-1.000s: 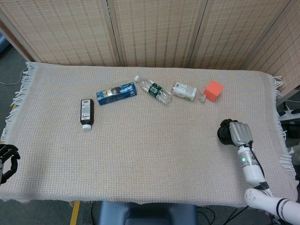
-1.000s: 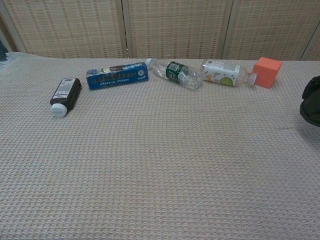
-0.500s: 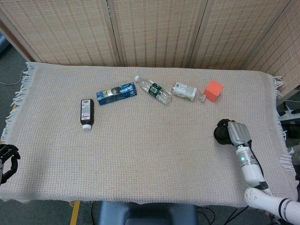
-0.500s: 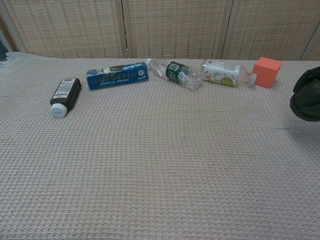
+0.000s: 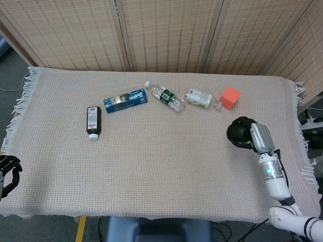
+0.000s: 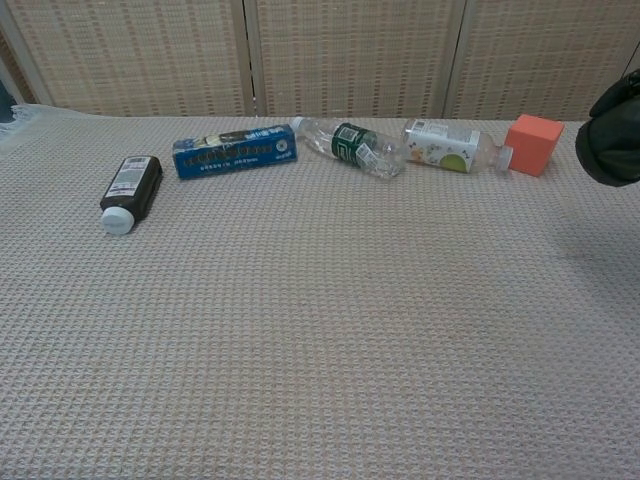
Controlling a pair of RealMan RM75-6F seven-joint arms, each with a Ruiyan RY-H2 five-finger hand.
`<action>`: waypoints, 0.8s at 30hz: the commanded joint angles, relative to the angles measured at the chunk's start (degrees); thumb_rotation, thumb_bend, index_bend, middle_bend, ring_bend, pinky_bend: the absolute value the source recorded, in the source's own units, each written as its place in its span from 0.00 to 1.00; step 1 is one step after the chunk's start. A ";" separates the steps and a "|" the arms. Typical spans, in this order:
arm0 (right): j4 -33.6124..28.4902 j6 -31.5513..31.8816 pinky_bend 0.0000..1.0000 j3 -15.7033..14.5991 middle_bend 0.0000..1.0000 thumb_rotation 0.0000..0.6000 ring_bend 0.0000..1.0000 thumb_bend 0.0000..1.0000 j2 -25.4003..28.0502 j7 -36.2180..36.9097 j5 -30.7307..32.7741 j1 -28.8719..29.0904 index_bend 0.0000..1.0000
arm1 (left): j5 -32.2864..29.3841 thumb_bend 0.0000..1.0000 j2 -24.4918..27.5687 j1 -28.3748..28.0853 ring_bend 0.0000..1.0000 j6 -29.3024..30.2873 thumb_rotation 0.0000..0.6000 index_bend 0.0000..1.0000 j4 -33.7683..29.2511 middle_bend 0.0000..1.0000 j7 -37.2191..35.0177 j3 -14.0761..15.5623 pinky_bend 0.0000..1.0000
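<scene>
Right hand (image 5: 246, 135) hovers near the worktop's right edge, fingers curled together, holding nothing, nearest the orange cube (image 5: 229, 97); left hand (image 5: 7, 170) off the front-left corner, state indeterminable

- The surface (image 5: 166, 166) is covered by a beige woven cloth with fringed side edges.
- A dark bottle (image 5: 93, 121) with a white cap lies left of centre.
- A blue box (image 5: 125, 100) lies just right of it, in the upper middle.
- 2 clear bottles follow: a green-labelled bottle (image 5: 165, 96) and a white-labelled bottle (image 5: 200, 98).
- An orange cube (image 5: 229, 97) sits just beside the white-labelled bottle's cap, upper right.
</scene>
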 commanded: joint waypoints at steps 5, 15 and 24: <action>-3.63 -13.21 0.74 -3.28 0.62 1.00 0.67 0.40 4.93 -16.36 13.01 2.87 0.71 | -0.15 0.62 0.08 0.05 0.36 0.01 1.00 0.61 -0.05 0.44 -0.09 -0.05 0.68; -5.29 -10.98 0.74 -2.71 0.62 1.00 0.67 0.40 5.25 -18.19 15.83 2.58 0.71 | -0.06 0.62 0.11 0.03 0.36 -0.09 1.00 0.61 -0.14 0.44 -0.19 0.03 0.68; 8.99 12.43 0.75 -1.66 0.62 1.00 0.67 0.41 -8.12 -31.16 11.26 0.20 0.71 | -0.04 0.62 0.04 -0.06 0.36 -0.31 1.00 0.61 -0.25 0.44 0.28 0.09 0.68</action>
